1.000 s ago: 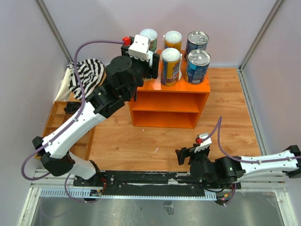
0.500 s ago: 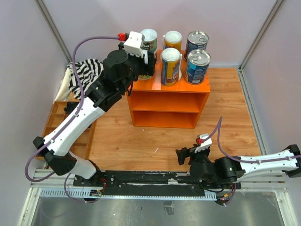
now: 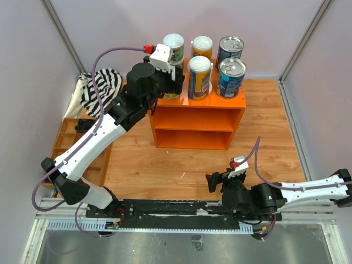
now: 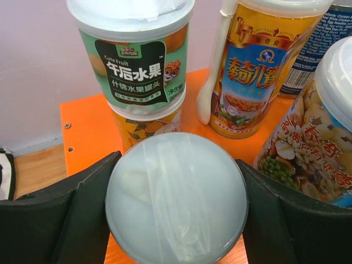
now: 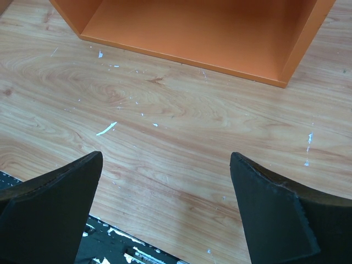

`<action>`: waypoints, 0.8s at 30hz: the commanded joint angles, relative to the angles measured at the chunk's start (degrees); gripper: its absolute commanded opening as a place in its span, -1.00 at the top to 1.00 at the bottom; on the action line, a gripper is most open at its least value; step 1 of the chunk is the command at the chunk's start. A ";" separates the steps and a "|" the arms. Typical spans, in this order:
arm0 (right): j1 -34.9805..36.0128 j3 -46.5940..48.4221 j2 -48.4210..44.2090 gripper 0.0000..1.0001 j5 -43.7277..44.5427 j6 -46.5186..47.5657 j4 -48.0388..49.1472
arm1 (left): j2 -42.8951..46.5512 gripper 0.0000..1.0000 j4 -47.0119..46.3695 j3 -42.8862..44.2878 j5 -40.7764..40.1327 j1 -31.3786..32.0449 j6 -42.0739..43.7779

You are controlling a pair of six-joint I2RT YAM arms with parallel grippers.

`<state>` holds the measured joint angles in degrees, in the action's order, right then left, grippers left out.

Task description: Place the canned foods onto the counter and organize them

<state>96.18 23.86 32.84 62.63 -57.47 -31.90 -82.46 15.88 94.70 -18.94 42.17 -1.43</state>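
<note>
Our left claw (image 4: pixel 177 209) was closed around a white-lidded can (image 4: pixel 176 187) near the front left corner of the counter (image 4: pixel 82 137); our right claw (image 5: pixel 165 162) stood wide open, empty, above the wooden surface (image 5: pixel 176 110).

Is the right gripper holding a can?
No, the right gripper is open, with only bare table showing in its gap.

The green-labelled can (image 4: pixel 137 55) reads "Cute Fruit", "午后水果" and "什锦水果罐头".
</note>
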 commanded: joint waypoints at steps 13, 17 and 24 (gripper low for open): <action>0.94 0.86 -0.13 -0.99 2.41 -1.92 -1.94 | 4.53 0.10 -10.29 -4.81 0.05 -0.78 0.01; 0.94 0.97 0.04 -0.99 2.47 -1.98 -1.94 | 4.65 -0.39 -10.21 -4.87 -0.30 -0.78 0.33; 1.01 1.14 0.52 -0.99 2.49 -2.01 -1.83 | 5.12 -0.69 -10.53 -5.05 0.31 -0.78 0.43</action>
<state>96.38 23.86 33.04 62.63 -58.37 -32.45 -79.88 9.87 89.38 -18.76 41.80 -1.30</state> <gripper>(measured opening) 0.997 0.828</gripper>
